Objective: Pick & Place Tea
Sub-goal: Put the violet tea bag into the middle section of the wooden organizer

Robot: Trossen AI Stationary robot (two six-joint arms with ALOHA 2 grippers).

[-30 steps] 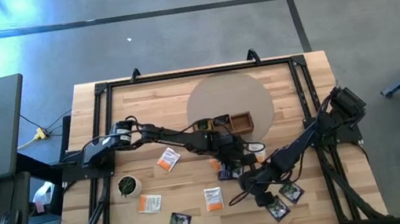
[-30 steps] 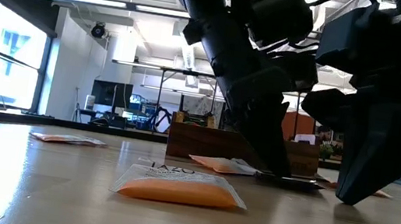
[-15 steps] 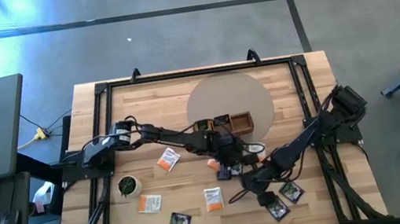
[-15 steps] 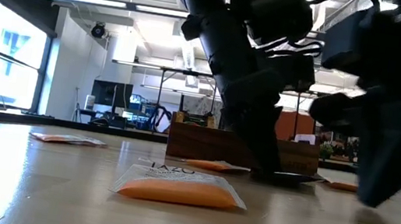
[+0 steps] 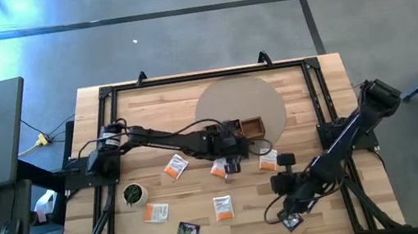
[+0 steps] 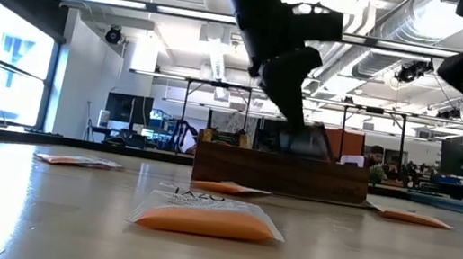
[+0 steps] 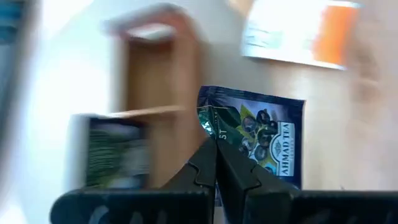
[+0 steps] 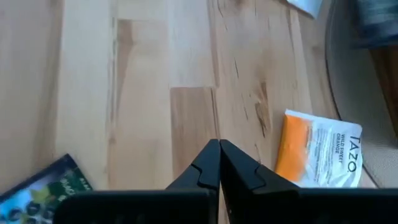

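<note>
Black tea packet (image 7: 261, 140) pinched in left gripper (image 7: 216, 144), seemingly beside wooden tray (image 5: 246, 129)

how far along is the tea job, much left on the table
Done: a dark packet lies in the long brown wooden tray. In hand: the left gripper is shut on a black square tea packet beside the tray. Left: white-and-orange packets and three loose black packets lie on the table; the right gripper, shut and empty, hovers there.
</note>
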